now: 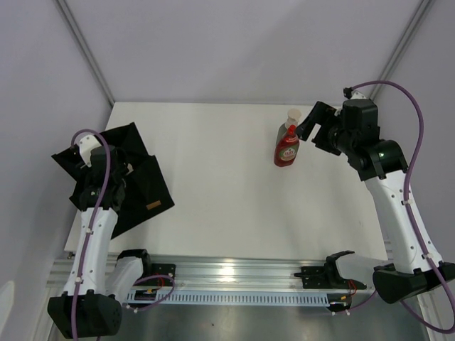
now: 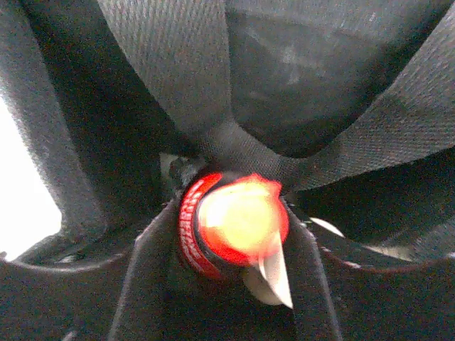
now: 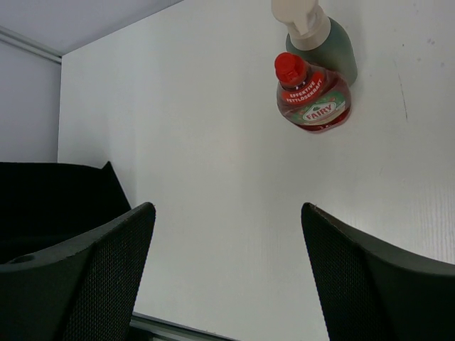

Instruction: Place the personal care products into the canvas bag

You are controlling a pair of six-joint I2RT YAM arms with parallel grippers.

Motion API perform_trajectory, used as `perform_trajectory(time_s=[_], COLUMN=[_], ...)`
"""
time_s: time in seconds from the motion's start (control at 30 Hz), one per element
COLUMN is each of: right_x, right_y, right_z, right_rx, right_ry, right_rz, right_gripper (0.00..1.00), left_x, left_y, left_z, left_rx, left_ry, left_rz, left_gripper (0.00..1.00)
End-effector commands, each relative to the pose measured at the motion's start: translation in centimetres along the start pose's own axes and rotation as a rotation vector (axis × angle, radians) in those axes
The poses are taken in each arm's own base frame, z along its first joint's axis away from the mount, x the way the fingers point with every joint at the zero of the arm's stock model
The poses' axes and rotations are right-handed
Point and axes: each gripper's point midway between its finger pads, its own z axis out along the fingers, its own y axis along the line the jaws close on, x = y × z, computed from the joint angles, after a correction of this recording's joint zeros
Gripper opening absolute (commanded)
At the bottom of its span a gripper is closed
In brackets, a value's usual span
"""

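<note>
The black canvas bag lies at the table's left edge, its tan label showing. My left gripper is down inside the bag, black fabric all around it. It is opening around a bottle seen end-on, red-rimmed and glowing orange-yellow. A red bottle stands at the back right, a grey bottle with a pale pump cap close behind it. Both show in the right wrist view, red and grey. My right gripper is open and empty, just right of them.
The table's right edge runs below my right arm. The metal rail lies along the near edge. The bag's dark corner shows far left in the right wrist view.
</note>
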Motion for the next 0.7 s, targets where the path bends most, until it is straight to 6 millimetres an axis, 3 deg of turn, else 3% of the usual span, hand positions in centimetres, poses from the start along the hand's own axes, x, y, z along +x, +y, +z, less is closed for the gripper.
perform_trajectory(time_s=[0.0,0.27,0.4,0.57,0.63,0.67], right_x=[-2.1,-2.4,-2.6,-3.3,-3.9,-4.3], right_y=[1.4,1.6,1.8,1.9,1.8,1.2], right_z=[-1.5,-2.1,-1.7,-0.1,0.6,1.8], right_rx=[-0.049,-0.054,-0.064,-0.06,-0.042,-0.008], right_ry=[-0.06,-0.067,-0.07,-0.084,-0.097,-0.109], right_rz=[0.013,0.014,0.025,0.011,-0.022,-0.037], right_gripper=[0.88,0.88,0.88,0.87,0.88,0.88], left_x=[-3.1,-2.9,-3.8,-7.3,-7.7,-8.3], left_y=[-0.3,0.1,-0.3,-3.9,-5.3,-6.2], left_z=[-0.7,-1.0,-2.1,-5.5,-6.9,-7.7], left_rx=[0.012,-0.003,0.031,0.232,0.302,0.354], left_ry=[-0.078,-0.061,-0.049,-0.025,0.002,0.004], left_rz=[-0.084,-0.085,-0.112,-0.217,-0.234,-0.234], left_gripper=[0.64,0.74,0.77,0.87,0.91,0.98])
